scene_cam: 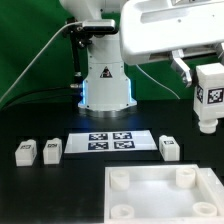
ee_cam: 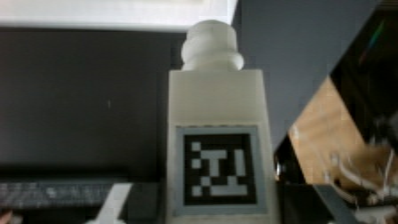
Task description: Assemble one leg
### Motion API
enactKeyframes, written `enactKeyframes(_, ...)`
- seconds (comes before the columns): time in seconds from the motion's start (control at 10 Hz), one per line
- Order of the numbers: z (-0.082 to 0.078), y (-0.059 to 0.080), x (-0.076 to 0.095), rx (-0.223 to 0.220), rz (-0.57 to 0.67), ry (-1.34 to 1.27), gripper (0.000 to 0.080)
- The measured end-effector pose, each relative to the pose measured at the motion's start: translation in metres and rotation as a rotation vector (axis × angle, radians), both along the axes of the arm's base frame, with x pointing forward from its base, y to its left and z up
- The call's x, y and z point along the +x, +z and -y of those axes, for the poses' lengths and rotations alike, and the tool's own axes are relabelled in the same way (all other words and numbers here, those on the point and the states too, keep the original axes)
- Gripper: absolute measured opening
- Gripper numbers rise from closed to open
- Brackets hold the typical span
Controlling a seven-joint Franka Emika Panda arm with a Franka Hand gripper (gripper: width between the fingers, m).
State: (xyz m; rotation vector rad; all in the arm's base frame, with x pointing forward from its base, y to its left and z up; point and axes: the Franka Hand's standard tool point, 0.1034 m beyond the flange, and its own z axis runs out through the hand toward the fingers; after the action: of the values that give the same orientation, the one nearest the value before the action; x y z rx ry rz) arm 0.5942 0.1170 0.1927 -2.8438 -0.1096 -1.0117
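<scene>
**Leg, a small white plastic block with black-and-white tags (scene_cam: 208, 97), aloft at the exterior view's right**

And the leg is off the table! It hangs roughly upright at the exterior view's right edge, one square tag (scene_cam: 211, 97) facing that camera. The arm's two-finger gripper (scene_cam: 203, 70) is narrowed onto its upper end and carries it. The fingertips themselves are hard to pick out against the white hand.

From the wrist camera the leg (ee_cam: 217, 110) fills the middle of the picture. A tag (ee_cam: 222, 165) shows on the face towards the lens, and a rounded, ribbed stud (ee_cam: 214, 42) stands out at the far end.

Down on the black table (scene_cam: 40, 190) lies the large white square rimmed panel (scene_cam: 155, 195), nearest the exterior camera, with round sockets at its corners. Whether the held leg sits straight over it, these pictures do not settle.

Just beyond the panel is the flat white marker board (scene_cam: 118, 142) with its two rows of tags. One spare leg (scene_cam: 169, 147) lies just beside the board at the exterior view's right. Two more spare legs (scene_cam: 25, 152) (scene_cam: 51, 150) lie close together towards the exterior view's left. Behind the board rises the arm's white base (scene_cam: 105, 85).
</scene>
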Motion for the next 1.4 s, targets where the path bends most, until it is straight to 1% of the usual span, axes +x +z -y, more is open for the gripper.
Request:
enactKeyframes(0.1, 0.000, -0.001, -0.002, 0.009, 0.079, -0.005, 0.0292)
enactKeyframes(0.2, 0.001, -0.020, -0.009, 0.000, 0.014, 0.000, 0.0292)
enactKeyframes(0.3, 0.001, -0.019, -0.008, -0.005, -0.014, 0.003, 0.0292)
enactKeyframes(0.4, 0.001, -0.016, -0.007, -0.004, 0.000, 0.003, 0.0292)
enactKeyframes(0.5, 0.002, -0.022, -0.007, -0.012, -0.005, 0.005, 0.0292)
enactKeyframes(0.6, 0.005, -0.033, -0.001, -0.028, -0.007, 0.008, 0.0292)
enactKeyframes(0.8, 0.010, -0.042, 0.026, -0.038, 0.014, 0.010, 0.0292)
enactKeyframes(0.9, 0.012, -0.047, 0.033, -0.038, 0.014, 0.008, 0.0292)
enactKeyframes(1.0, 0.010, -0.055, 0.033, -0.037, 0.006, 0.009, 0.0292)
enactKeyframes(1.1, 0.009, -0.070, 0.030, -0.038, -0.015, 0.011, 0.0292)
enactKeyframes(1.2, 0.010, -0.081, 0.029, -0.038, -0.030, 0.010, 0.0292)
enactKeyframes(1.4, 0.007, -0.093, 0.023, -0.039, -0.055, 0.016, 0.0292)
